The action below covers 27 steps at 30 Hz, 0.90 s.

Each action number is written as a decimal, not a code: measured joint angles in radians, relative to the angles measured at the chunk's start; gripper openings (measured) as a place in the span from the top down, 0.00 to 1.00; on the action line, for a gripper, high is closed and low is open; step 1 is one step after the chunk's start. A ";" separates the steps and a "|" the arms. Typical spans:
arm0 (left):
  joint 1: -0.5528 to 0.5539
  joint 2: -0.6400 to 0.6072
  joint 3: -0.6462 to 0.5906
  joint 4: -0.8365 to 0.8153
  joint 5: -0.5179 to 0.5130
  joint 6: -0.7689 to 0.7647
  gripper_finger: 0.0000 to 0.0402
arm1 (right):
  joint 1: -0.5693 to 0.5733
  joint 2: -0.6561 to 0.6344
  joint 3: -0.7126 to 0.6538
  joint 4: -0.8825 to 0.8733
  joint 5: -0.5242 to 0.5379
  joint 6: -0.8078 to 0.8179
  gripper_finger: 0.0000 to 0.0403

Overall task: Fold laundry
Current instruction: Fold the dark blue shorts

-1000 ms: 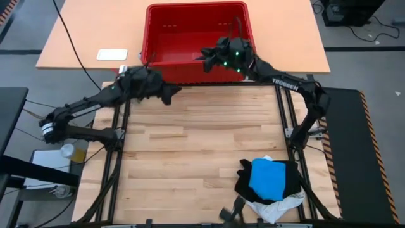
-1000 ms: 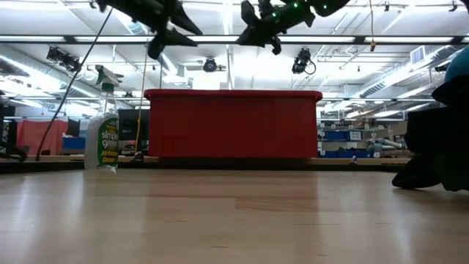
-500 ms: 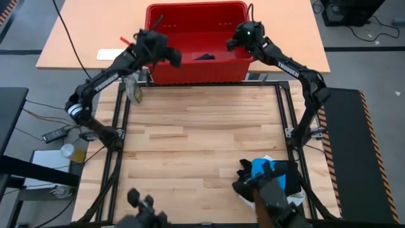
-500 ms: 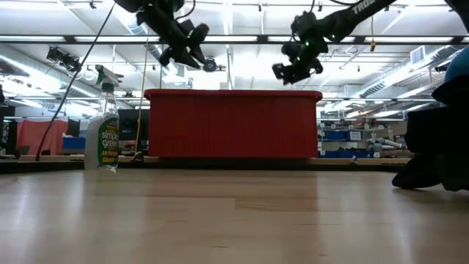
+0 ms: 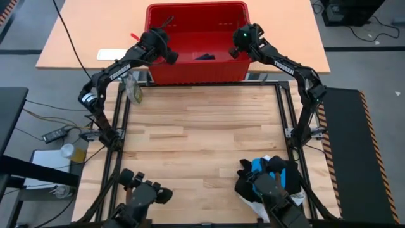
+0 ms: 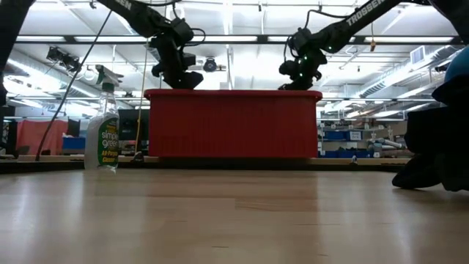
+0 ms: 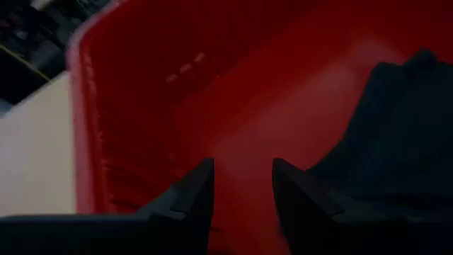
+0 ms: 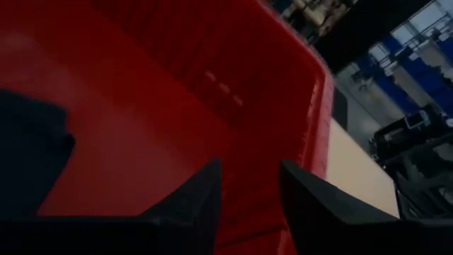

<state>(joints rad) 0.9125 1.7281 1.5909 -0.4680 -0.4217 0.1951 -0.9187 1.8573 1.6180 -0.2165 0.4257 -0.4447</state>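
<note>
- The left tool [image 5: 169,56] hung over the left side of the red basket [image 5: 190,71], which stood at twelve o'clock beyond the wooden surface [image 5: 196,139].
- In the left wrist view its two dark fingers [image 7: 191,195] stood partly apart with bare red basket wall in the gap; they held nothing.
- The right tool [image 5: 235,52] hung over the basket's right side, at about one o'clock from the middle of the surface.
- In the right wrist view its fingers [image 8: 202,190] were likewise partly apart, empty, with only the red basket floor between them.
- From the low view, both tools sat just above the basket's top rim, the left tool [image 6: 183,77] and the right tool [image 6: 293,79] well apart from each other.
- A small dark garment [image 5: 204,56] lay on the basket floor, between the two tools; neither touched it. It showed as a dark mass [image 7: 396,134] in the left wrist view.
- The rest of the laundry lay in a pile at about five o'clock on the surface: a large black garment [image 5: 288,172], with a bright blue garment [image 5: 257,166] on top and a white garment [image 5: 252,204] showing at its lower edge.
- A spray bottle [image 5: 132,88] stood at the far left corner of the surface, at about eleven o'clock.
</note>
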 joint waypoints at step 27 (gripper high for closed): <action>-0.083 -0.149 -0.003 -0.068 0.150 -0.130 0.64 | 0.191 -0.006 0.000 -0.219 -0.510 -0.156 0.67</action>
<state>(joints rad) 0.8293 1.5786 1.5884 -0.5360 -0.2716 0.0649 -0.7276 1.8511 1.6184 -0.4358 -0.0843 -0.6012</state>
